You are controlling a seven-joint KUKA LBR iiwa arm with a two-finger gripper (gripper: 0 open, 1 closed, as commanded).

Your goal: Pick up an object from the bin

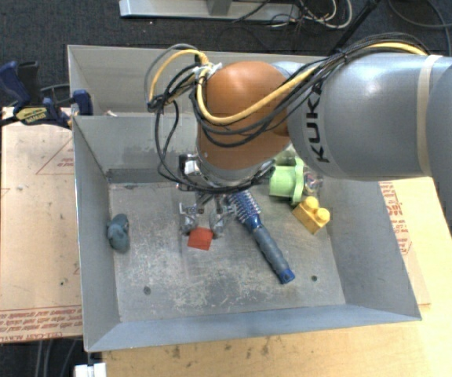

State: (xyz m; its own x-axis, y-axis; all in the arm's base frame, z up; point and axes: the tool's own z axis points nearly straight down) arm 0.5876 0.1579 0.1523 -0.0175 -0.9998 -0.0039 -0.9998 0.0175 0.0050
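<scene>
My fingers hung spread over the small red plastic block mid-floor of the grey metal bin. It looked light, stiff and slick; I judged its flat opposite sides the best hold.

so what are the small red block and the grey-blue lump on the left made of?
The small red block: probably hard plastic or painted wood; flat faces, matte. The grey-blue lump: looks soft, maybe foam or rubber; dull, rounded, irregular outline. Can't confirm either.

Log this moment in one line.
pincer: open, just above red block | held: nothing | nearest other: blue brush
</scene>
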